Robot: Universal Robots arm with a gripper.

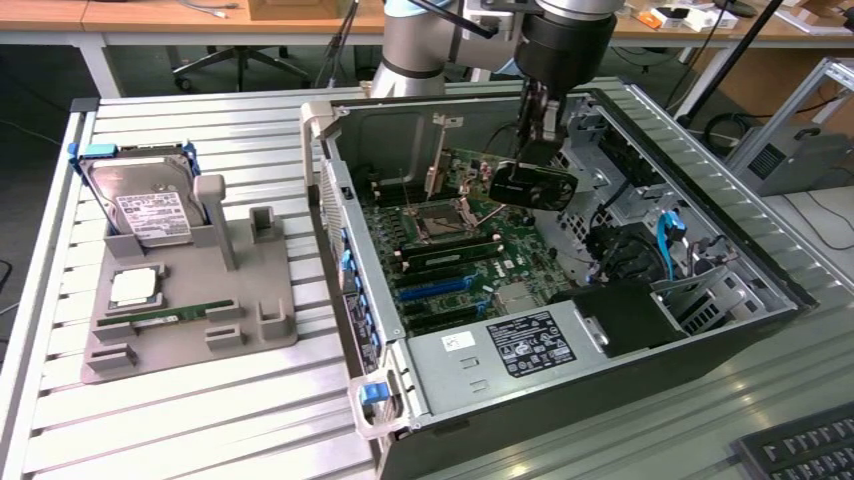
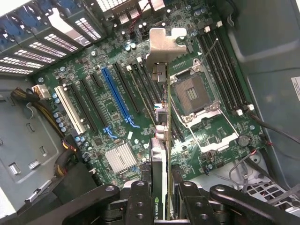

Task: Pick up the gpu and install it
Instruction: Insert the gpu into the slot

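The gpu (image 1: 533,189), a flat black card, hangs inside the open computer case (image 1: 747,250), above the green motherboard (image 1: 461,255). My gripper (image 1: 539,148) comes down from above and is shut on the card's top edge. In the wrist view the gpu (image 2: 161,140) appears edge-on between my fingers (image 2: 139,199), with its silver bracket (image 2: 164,44) at the far end. It runs over the board between the black expansion slots (image 2: 140,86) and the CPU socket (image 2: 192,93). It does not touch a slot.
A blue slot (image 2: 115,93) and a white slot (image 2: 70,110) lie beside the black ones. On the exterior view's left, a grey fixture (image 1: 187,300) holds a silver hard drive (image 1: 150,205), a CPU chip (image 1: 138,287) and a green memory stick (image 1: 167,317). A keyboard (image 1: 801,455) sits at the lower right.
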